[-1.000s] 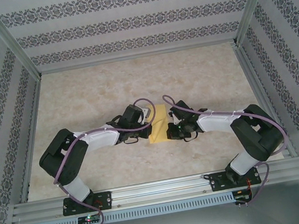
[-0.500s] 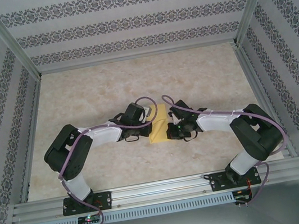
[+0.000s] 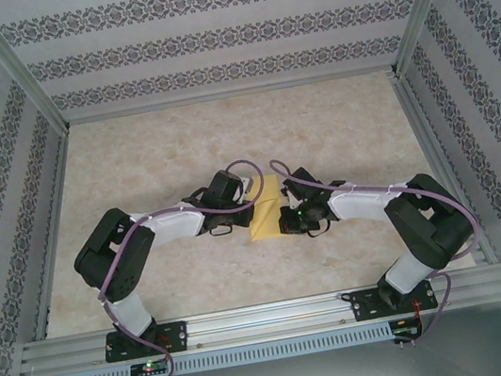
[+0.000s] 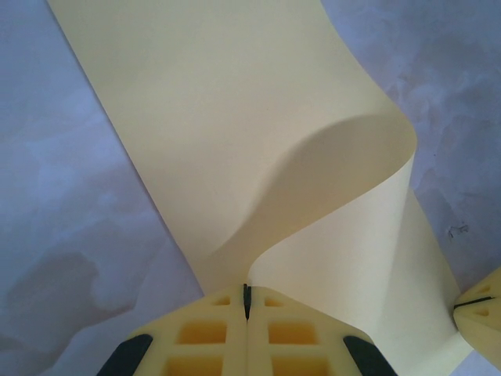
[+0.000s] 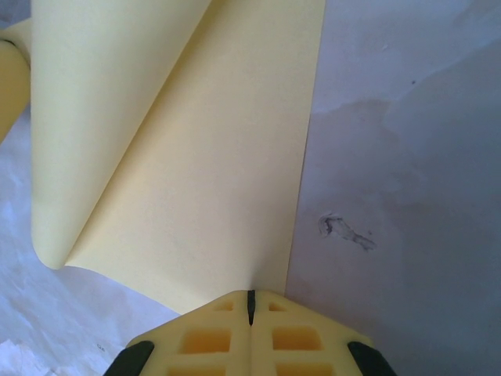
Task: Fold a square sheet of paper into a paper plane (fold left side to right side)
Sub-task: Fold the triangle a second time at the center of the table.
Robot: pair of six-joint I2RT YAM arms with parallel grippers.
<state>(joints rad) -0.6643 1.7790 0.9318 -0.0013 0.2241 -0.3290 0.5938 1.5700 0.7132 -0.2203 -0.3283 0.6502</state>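
Observation:
The square sheet of paper [image 3: 266,212] is bright yellow and lies mid-table between my two grippers. My left gripper [image 3: 251,188] is shut on the sheet's left edge [image 4: 235,117] and holds it lifted, so the paper curls up and over toward the right side. In the left wrist view its jaws [image 4: 247,291] are closed with the paper running into them. My right gripper [image 5: 250,296] is shut, its tips at the sheet's near right corner [image 5: 203,180], which lies flat on the table. Whether that corner is pinched or just pressed, I cannot tell. The right gripper's fingertips [image 4: 479,309] sit beside the curl.
The marbled tabletop [image 3: 159,155] is bordered by aluminium rails [image 3: 262,318] in front and patterned walls [image 3: 208,37] on three sides. A dark smudge [image 5: 344,231] marks the table right of the sheet. Both arms meet at the middle.
My left arm has shifted a little to the right, carrying the lifted edge further over the sheet, which looks narrower from above. The right arm has stayed put.

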